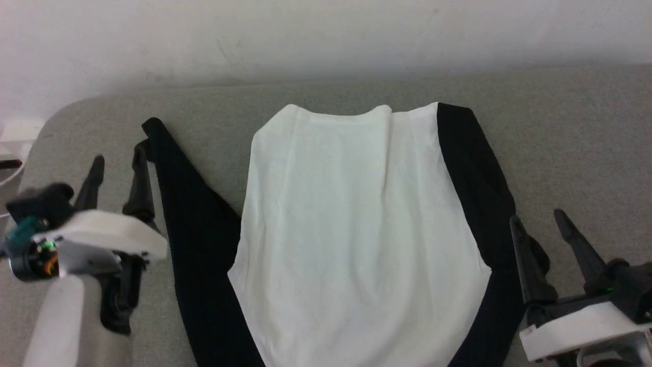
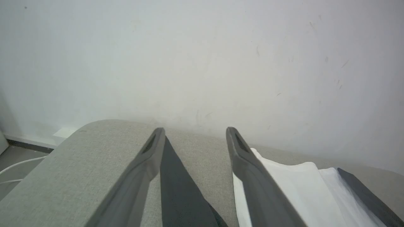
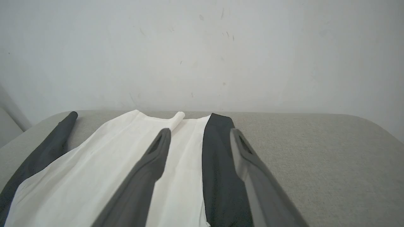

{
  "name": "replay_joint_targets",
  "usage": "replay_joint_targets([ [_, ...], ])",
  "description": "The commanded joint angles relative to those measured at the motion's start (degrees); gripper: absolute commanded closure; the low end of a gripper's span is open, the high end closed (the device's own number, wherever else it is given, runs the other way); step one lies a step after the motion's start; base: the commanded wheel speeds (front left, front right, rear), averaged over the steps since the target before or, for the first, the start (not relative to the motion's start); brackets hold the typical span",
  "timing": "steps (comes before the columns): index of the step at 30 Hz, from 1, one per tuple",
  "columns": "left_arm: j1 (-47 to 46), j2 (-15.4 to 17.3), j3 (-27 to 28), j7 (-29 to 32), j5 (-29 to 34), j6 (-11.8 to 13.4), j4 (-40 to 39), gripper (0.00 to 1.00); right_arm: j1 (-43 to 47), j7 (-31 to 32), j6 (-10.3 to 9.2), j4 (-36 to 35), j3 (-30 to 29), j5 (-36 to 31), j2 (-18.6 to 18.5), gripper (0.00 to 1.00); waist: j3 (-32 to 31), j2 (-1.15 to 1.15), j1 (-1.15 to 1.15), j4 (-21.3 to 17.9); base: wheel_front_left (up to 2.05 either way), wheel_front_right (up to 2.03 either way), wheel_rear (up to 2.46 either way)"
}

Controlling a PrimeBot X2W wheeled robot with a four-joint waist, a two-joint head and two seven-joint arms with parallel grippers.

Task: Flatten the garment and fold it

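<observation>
The left gripper (image 1: 118,155) stands wide and holds nothing; its fingers are just beside the far end of the left black sleeve (image 1: 193,229). The right gripper (image 1: 537,216) is also wide and empty, close to the right black sleeve (image 1: 479,178). The soft, thin long-sleeved garment (image 1: 356,229), white in the body, lies mostly flat on the grey fabric-covered surface with rounded corners (image 1: 586,142). I judge it light, limp and quick to wrinkle, so pinching a sleeve end or a hem corner seems best. There is free room on both sides. Behind, the white wall (image 1: 305,35) stands close to the far edge.
</observation>
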Motion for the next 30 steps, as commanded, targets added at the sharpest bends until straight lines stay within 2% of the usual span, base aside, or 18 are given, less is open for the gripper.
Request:
replay_joint_targets([
  [1,-3.73,1.25,0.45,0.89,-0.50,-0.58,1.75,0.00,-1.97,0.15,-0.11,-0.61,0.34,-0.27,0.19,0.00,6.00,0.00,-0.01,-2.31,0.00,0.00,0.00],
  [7,-19.36,7.34,0.90,6.96,-1.50,-3.07,12.24,0.00,-7.89,-0.72,-0.11,-1.14,2.12,0.33,0.23,0.00,13.54,0.00,-0.01,-5.81,0.00,0.00,0.00],
  [13,-31.42,13.69,0.52,18.15,-2.65,-4.79,24.70,0.00,-11.16,-1.87,-0.11,1.14,4.20,1.76,0.24,0.00,18.85,0.00,-0.01,-8.94,0.00,0.00,0.00],
  [19,-36.23,17.94,-0.49,31.29,-3.46,-4.49,33.06,0.00,-12.69,-3.12,-0.11,3.91,5.10,2.98,0.24,0.00,21.81,0.00,-0.01,-11.31,0.00,0.00,0.00],
  [25,-35.58,18.64,-1.28,42.92,-5.16,-3.11,36.38,0.00,-13.02,-3.90,-0.11,5.03,5.42,3.60,0.24,0.00,22.64,0.00,-0.01,-12.09,0.00,0.00,0.00],
  [26,-35.01,18.43,-1.49,45.16,-5.53,-2.74,36.76,0.13,-13.12,-3.94,-0.11,5.24,5.47,3.64,0.24,0.00,22.64,0.00,-0.01,-12.15,0.00,0.00,0.00],
  [27,-34.44,18.09,-1.52,47.12,-6.06,-2.33,36.98,0.53,-13.24,-3.94,-0.11,5.45,5.50,3.65,0.24,0.00,22.60,0.00,-0.01,-12.16,0.00,0.00,0.00],
  [28,-33.80,17.76,-1.60,48.76,-6.43,-1.89,37.03,0.88,-13.38,-3.93,-0.11,5.65,5.54,3.72,0.24,0.00,22.52,0.00,-0.01,-12.18,0.00,0.00,0.00],
  [29,-33.07,17.42,-1.63,50.15,-6.83,-1.50,37.00,1.00,-13.51,-3.88,-0.11,5.86,5.60,3.79,0.24,0.00,22.32,0.00,-0.01,-12.19,0.00,0.00,0.00],
  [30,-32.45,17.18,-1.62,50.79,-7.09,-1.26,36.65,1.00,-13.58,-3.77,-0.11,6.04,5.57,3.79,0.24,0.00,22.08,0.00,-0.01,-12.12,0.00,0.00,0.00],
])
